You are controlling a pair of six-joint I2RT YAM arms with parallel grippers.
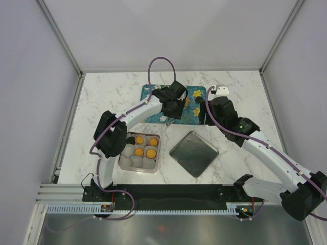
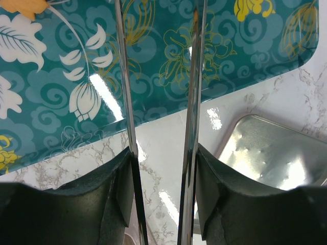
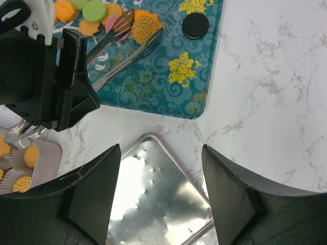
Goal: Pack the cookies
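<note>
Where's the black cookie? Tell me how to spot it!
Look for the teal flowery tray on the marble table. The black cookie lies alone near the tray's edge. It is the only dark one on that tray; the other cookies there are orange, green and pink, bunched by the tongs.

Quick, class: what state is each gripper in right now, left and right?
Left gripper: closed on the metal tongs.
Right gripper: open, holding nothing.
</note>
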